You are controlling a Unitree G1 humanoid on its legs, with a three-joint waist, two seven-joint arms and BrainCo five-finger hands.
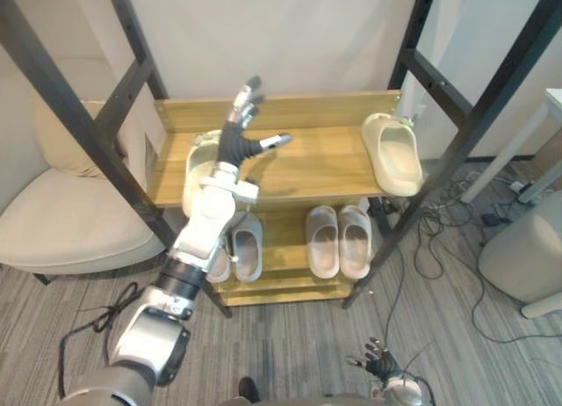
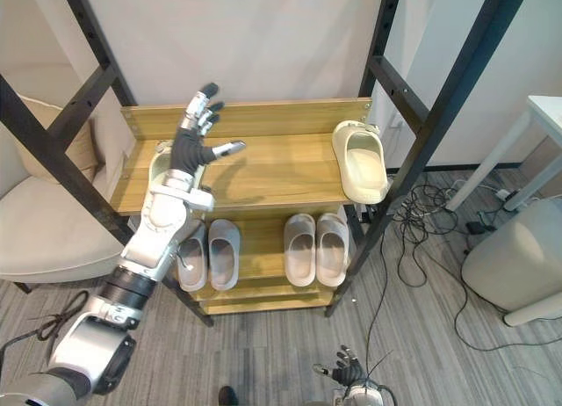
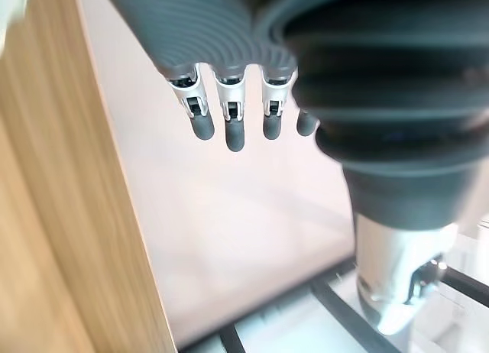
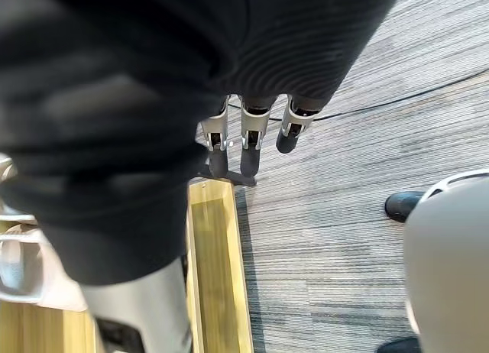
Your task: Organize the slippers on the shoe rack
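A soft cream armchair [image 1: 61, 221] sits on the left, with a cushion [image 1: 54, 142] on it. The floor [image 1: 290, 344] is grey striped carpet. Black cords [image 2: 420, 208] lie tangled on the right, near a round white thing [image 1: 527, 257]. Black metal bars [image 1: 492, 103] stand on both sides.

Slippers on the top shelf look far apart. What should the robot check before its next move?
1. Left hand empty, fingers straight, above the top shelf: ok.
2. Left slipper lies close by that hand: ok. The arm hides part of it, so which way it faces: cannot tell.
3. Right slipper sits at the shelf's far right end, away from its mate: not ok.
4. Bare wood between the two slippers, room for pairing them: ok.
5. Lower shelf, left pair and right pair each side by side: ok.
6. Right hand low near the floor, open, out of the way: ok.
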